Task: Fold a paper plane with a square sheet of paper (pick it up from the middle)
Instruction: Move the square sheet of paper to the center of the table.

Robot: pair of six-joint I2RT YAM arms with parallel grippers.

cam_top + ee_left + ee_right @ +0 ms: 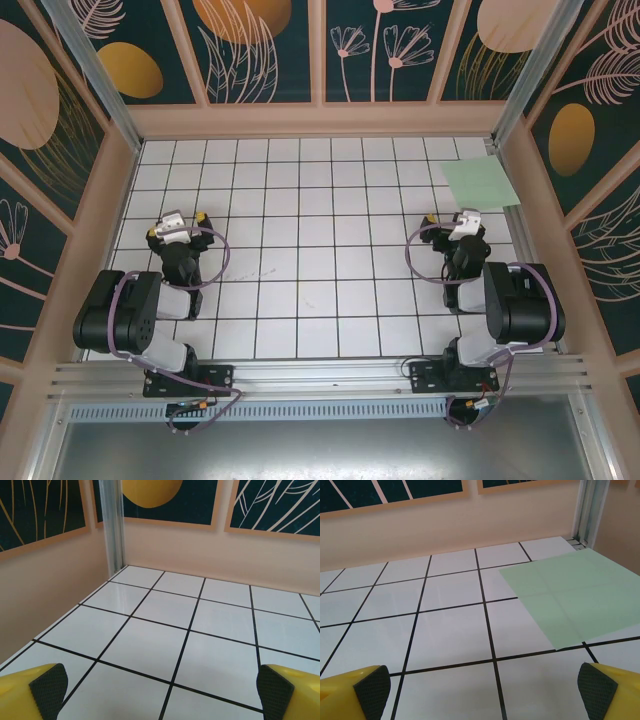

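The white grid-tiled table (300, 290) lay inside patterned walls, with both black arms folded low near its front edge, the left arm (125, 315) on the left side and the right arm (515, 305) on the right. The square sheet of paper (480, 182) lay flat and unfolded in the far right corner, near the right wall, showing faint crease lines in the right wrist view. It sat ahead of the right gripper (455, 218) and off to its right, apart from it. That gripper stood wide open and empty above bare tiles. The left gripper (178, 222) was likewise spread wide, holding nothing, its black pads (47, 687) well apart.
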